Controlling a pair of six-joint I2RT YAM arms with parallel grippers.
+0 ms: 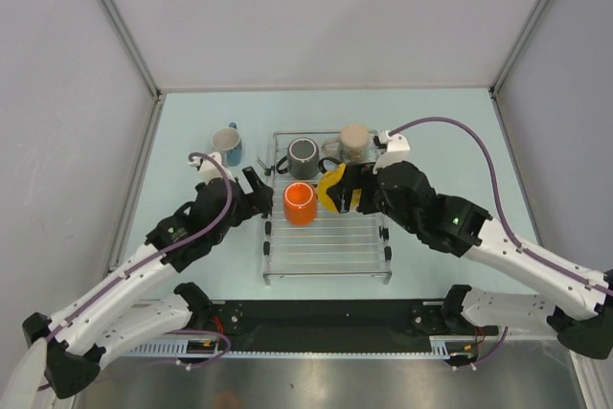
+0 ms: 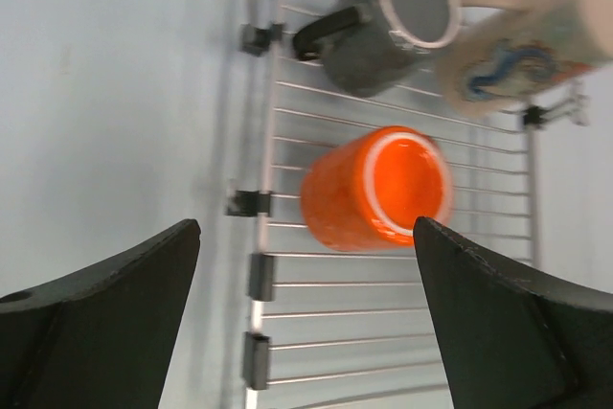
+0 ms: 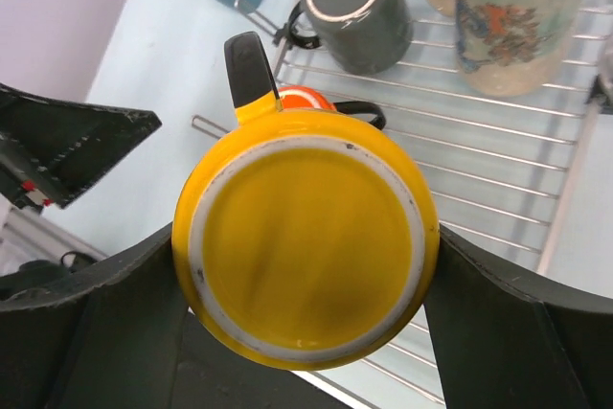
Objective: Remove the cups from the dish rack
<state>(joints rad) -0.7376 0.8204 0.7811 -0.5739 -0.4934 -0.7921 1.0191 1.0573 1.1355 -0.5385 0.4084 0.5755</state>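
The right gripper (image 3: pixel 306 270) pinches the yellow mug (image 3: pixel 305 237) by its sides, tipped over the dish rack (image 1: pixel 326 254) so that its glossy base, ringed in pale unglazed clay, faces the wrist and its black handle (image 3: pixel 247 69) points away. Just beyond it the orange mug (image 2: pixel 378 189) stands upside down on the bars, with the dark grey mug (image 3: pixel 354 7) and tall beige mug (image 3: pixel 512 16) farther ahead. The left gripper (image 2: pixel 306 318), spread wide and empty, hovers beside the orange mug, with the blue mug (image 1: pixel 228 144) ahead of it off the rack. The thin silver bars rest on a pale blue table (image 1: pixel 450 141) enclosed by plain grey-white walls (image 1: pixel 316 7).
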